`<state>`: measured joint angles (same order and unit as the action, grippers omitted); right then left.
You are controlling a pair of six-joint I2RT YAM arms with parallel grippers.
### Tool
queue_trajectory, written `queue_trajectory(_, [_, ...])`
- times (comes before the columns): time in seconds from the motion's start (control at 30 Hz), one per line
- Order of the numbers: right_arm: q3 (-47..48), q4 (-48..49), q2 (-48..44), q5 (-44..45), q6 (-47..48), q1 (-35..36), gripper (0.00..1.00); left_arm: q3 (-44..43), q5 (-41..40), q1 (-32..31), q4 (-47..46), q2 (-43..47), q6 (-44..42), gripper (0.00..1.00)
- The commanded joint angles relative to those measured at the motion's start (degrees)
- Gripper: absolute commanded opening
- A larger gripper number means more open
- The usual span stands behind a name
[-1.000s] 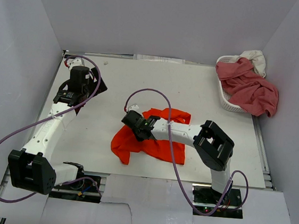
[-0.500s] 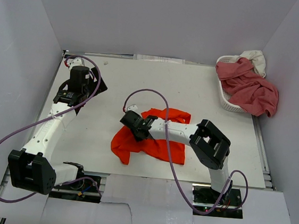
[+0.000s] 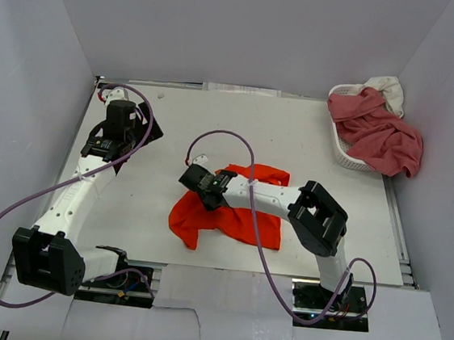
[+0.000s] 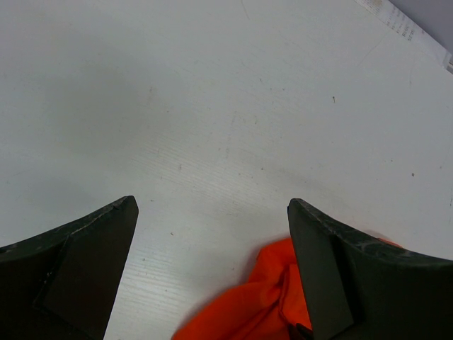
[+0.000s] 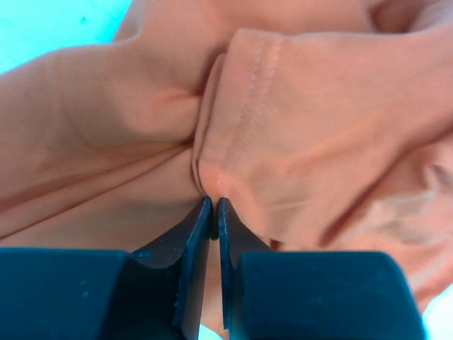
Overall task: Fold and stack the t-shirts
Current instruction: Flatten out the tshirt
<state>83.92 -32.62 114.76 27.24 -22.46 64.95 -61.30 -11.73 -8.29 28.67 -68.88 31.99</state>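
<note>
The orange-red t-shirt (image 3: 205, 220) lies crumpled on the counter (image 3: 295, 137), near the front edge and a little right of the middle, with one part (image 3: 269, 174) bunched toward the back. The right gripper (image 3: 201, 185) sits over the shirt's left rear portion, reaching in from the right. In the right wrist view, the right gripper (image 5: 214, 202) has its jaws drawn almost together, and a ridge of the cloth (image 5: 241, 127) beside a stitched hem puckers right at the tips, pinched there.

The left gripper (image 4: 212, 204) stands wide apart with nothing between its fingers, over bare counter. An edge of the orange-red cloth (image 4: 255, 308) shows at the bottom of its view. From above, the left gripper (image 3: 143, 129) is at the far left of the counter, well apart from the shirt.

At the far right corner, a dusty pink t-shirt (image 3: 381, 137) drapes over the white basket (image 3: 336, 149), with a cream-white t-shirt (image 3: 387, 88) behind it.
</note>
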Motion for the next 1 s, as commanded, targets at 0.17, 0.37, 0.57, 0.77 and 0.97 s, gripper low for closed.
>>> queue_trajectory(0.17, [3.0,-6.8,-4.5,2.9,-0.7,0.1,0.08,0.7,0.5,0.4,-0.6,1.7,-0.3,0.98])
queue_trajectory(0.37, [3.0,-5.5,-5.9,2.5,-0.7,0.1,0.08,0.8,0.8,0.4,-0.7,1.7,-0.3,0.98])
queue_trajectory(0.57, [10.5,-7.0,-11.0,2.5,4.1,-2.7,0.08,1.0,2.1,0.3,-1.0,0.9,-0.5,0.98])
queue_trajectory(0.77, [23.8,-11.9,-17.5,0.8,9.3,-12.9,0.08,-0.1,12.1,-0.3,-2.4,-3.8,-3.6,0.98])
queue_trajectory(0.97, [22.9,-13.6,-26.5,0.5,11.2,-22.1,0.08,1.2,28.7,-6.6,-10.2,-2.3,-11.3,0.98])
